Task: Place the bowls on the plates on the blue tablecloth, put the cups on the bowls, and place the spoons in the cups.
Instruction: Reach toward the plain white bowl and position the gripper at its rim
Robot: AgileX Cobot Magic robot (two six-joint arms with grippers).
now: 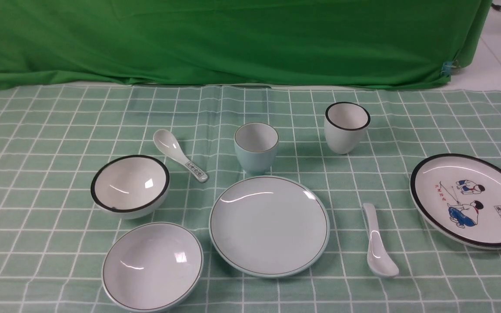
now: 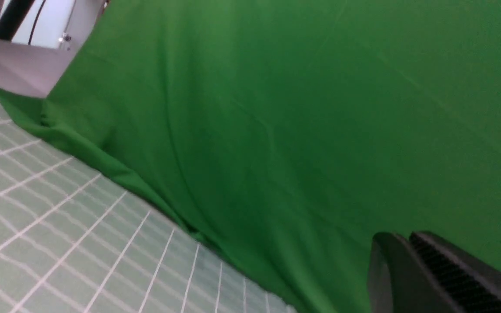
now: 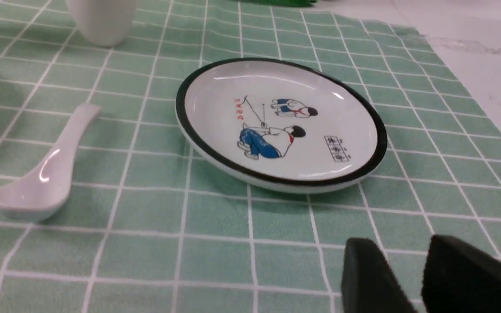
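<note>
Plain spoon [image 1: 377,243]: handle points away (scoop nearest robot); left gripper [image 2: 407,239] closed, right gripper [image 3: 402,245] parted, empty.

A bright green cloth [image 1: 233,39] hangs draped at the back.

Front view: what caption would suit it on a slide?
Bowls, plates, cups and spoons sit unstacked on the checked tablecloth.

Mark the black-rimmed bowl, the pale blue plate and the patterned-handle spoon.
Deep white ceramic bowl with black rim [image 1: 130,187]: front view, centre of its inside.
Plain pale blue round ceramic plate [image 1: 269,225]: front view, centre of its face.
White ceramic spoon with patterned handle end [image 1: 181,157]: front view, mid-length.
</note>
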